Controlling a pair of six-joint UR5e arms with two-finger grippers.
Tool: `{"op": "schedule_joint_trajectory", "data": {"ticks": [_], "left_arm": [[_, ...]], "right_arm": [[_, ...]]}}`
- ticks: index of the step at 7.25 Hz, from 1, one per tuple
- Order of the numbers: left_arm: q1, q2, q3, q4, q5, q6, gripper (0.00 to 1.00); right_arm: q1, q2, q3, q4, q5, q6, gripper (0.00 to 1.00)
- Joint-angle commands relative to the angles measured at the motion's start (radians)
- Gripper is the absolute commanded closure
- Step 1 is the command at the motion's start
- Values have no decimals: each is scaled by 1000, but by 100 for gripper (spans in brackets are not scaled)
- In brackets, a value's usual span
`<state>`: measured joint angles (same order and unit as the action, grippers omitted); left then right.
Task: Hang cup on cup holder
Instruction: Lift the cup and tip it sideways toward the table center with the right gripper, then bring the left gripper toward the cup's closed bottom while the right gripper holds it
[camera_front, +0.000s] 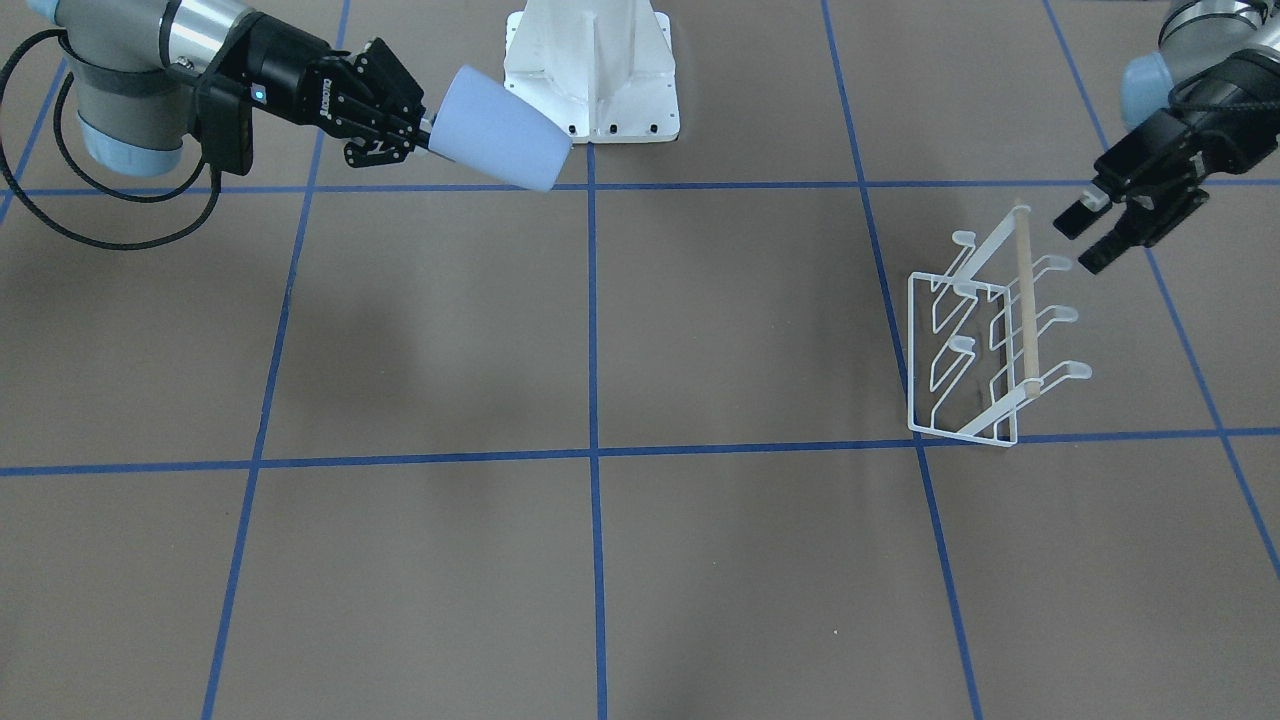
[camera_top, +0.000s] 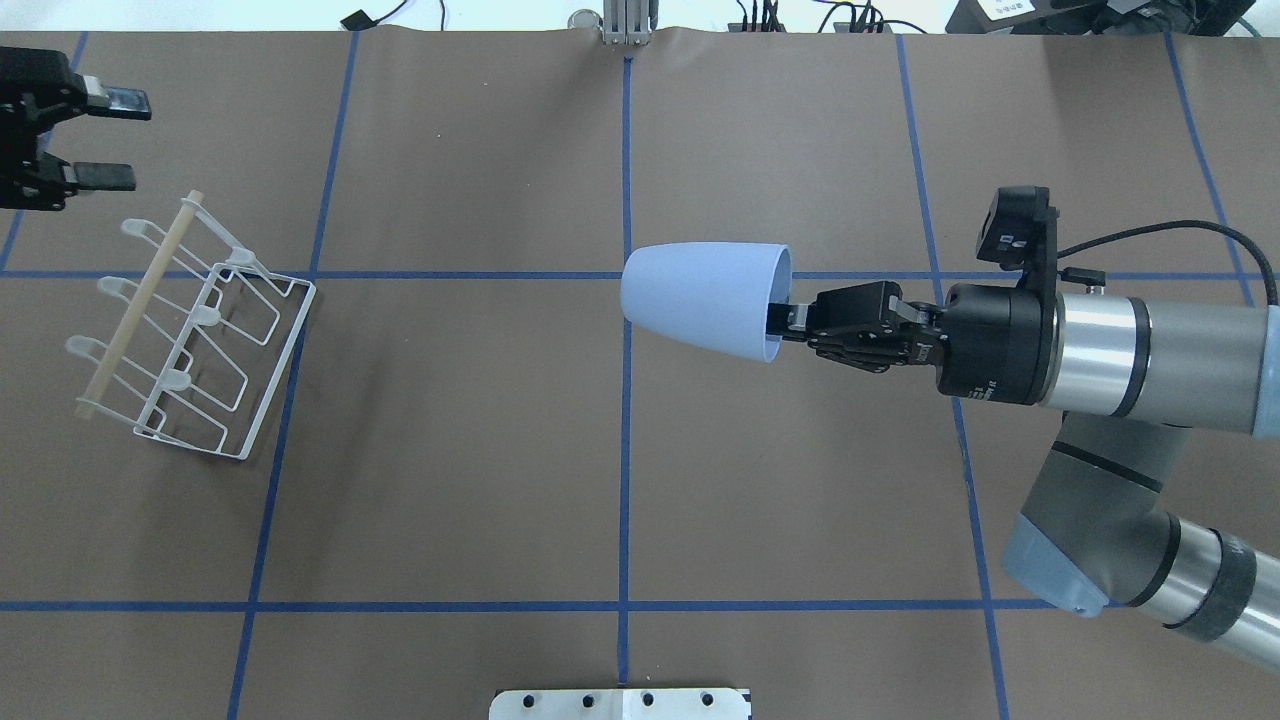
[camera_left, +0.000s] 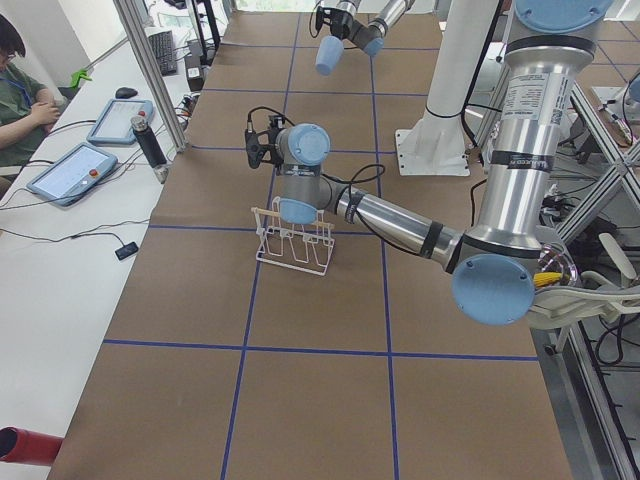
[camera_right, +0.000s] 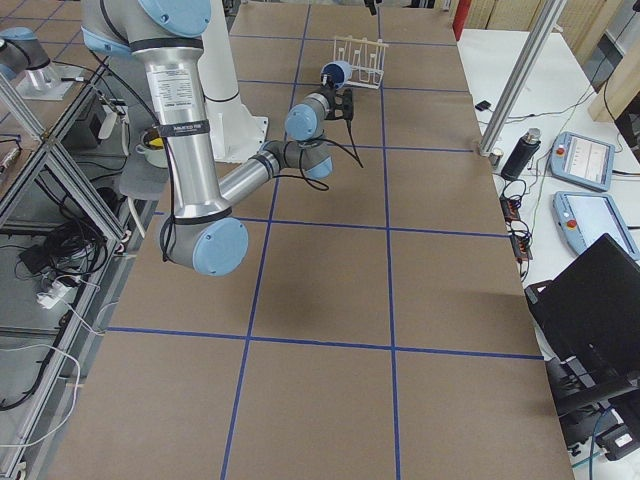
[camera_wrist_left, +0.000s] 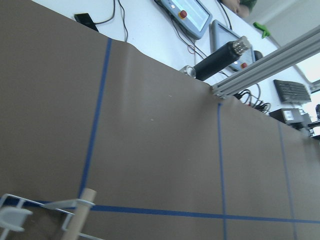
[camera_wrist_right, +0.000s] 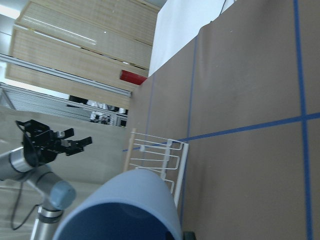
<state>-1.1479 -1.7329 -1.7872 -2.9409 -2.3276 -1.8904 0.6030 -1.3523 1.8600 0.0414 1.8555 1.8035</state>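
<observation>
The light blue cup is held on its side above the table middle, base toward the rack; it also shows in the front view and the right wrist view. My right gripper is shut on the cup's rim, with one finger inside. The white wire cup holder with its wooden dowel stands on the table at the robot's far left, with nothing on its prongs. My left gripper is open and empty, just beyond the dowel's far end.
The white pedestal base stands at the robot's edge of the table. Blue tape lines cross the brown table. Past the far table edge are tablets and a black cylinder. An operator sits there.
</observation>
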Motion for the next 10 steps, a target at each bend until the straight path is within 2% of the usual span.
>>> {"op": "schedule_joint_trajectory", "data": {"ticks": [1, 3, 5, 6, 8, 10], "left_arm": [[100, -85, -20, -130, 2, -261, 1], [170, -140, -89, -135, 34, -306, 1], [311, -180, -135, -132, 118, -357, 1], [367, -210, -136, -132, 126, -361, 1], [390, -263, -135, -127, 131, -447, 1], [437, -278, -136, -127, 218, -458, 1]], "right_arm": [[-35, 46, 8, 58, -2, 77, 100], [-87, 96, 18, 99, -5, 103, 100], [-117, 110, 18, 132, -6, 103, 100], [-117, 110, 19, 138, -6, 102, 100], [-118, 110, 22, 138, -6, 100, 100], [-118, 110, 22, 137, -7, 100, 100]]}}
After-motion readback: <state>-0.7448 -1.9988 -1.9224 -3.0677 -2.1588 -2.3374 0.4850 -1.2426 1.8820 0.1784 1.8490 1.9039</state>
